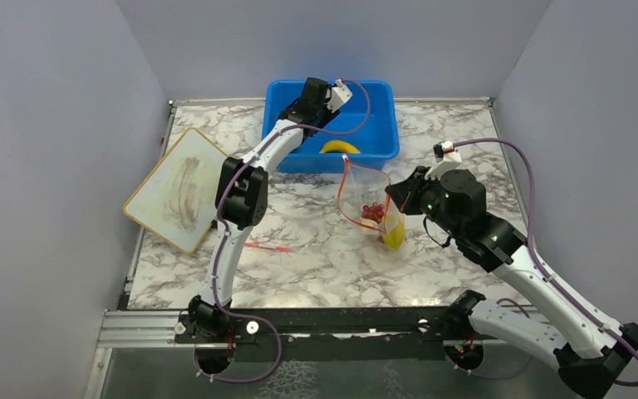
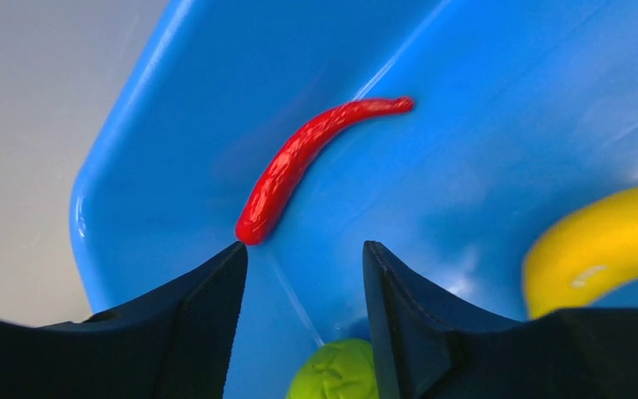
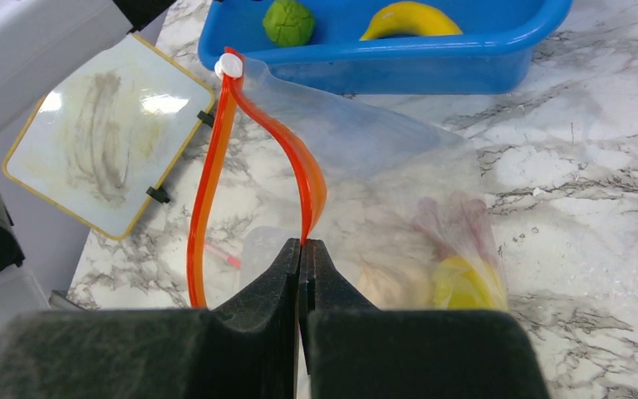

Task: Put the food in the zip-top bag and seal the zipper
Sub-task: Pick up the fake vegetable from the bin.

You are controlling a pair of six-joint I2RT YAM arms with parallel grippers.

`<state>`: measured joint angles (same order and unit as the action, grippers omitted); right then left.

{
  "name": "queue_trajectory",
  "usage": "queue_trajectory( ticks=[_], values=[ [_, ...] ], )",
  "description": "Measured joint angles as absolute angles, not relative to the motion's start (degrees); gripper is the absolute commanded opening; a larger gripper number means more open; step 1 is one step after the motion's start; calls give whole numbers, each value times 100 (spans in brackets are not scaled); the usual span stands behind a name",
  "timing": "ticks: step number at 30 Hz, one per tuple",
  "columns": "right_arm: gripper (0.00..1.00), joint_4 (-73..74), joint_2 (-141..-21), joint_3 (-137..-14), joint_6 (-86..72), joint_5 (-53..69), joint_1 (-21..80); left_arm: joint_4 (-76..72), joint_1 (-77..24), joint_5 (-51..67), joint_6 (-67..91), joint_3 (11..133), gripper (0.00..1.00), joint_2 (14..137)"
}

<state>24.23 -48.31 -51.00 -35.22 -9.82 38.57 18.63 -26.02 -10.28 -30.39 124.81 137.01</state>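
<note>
**Blue tub** (image 1: 382, 150): stood at the far middle of the marble counter (image 1: 324, 266); the reference for every entry below.

**Left tool** (image 2: 305, 249): hung inside the tub, jaws parted and released, nothing between the fingertips.

**Red chili** (image 2: 299, 158): lay on the tub floor, its end just beyond the left fingertip.

**Green cabbage** (image 2: 336, 371): in the tub, under the left tool.

**Yellow banana** (image 1: 340, 147): in the tub, against its near wall.

**Zip-top bag** (image 3: 399, 158): stood on the counter just in front of the tub's near wall, mouth gaping upward. It held a yellow piece (image 3: 463, 284), a purple blur and a beige shape, all too hazy to name.

**Zipper** (image 3: 206, 191): orange strip, unsealed, looped open, with a white slider (image 3: 229, 65) at the end nearest the tub.

**Right tool** (image 3: 303, 243): in front of the tub, clenched on the zipper at the bag's right rim.

**Board** (image 1: 179, 189): left of the tub, tilted.

**Thin red stick** (image 1: 267, 246): loose on the counter, well in front of the tub's left end.
</note>
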Motion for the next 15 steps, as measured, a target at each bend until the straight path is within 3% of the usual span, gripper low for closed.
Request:
queue_trajectory(
  ticks=[15],
  values=[
    [1, 2519, -5413, -5472, -3481, -1046, 3857, 1846, -2292, -1424, -4018, 13170, 58, 14796]
  ],
)
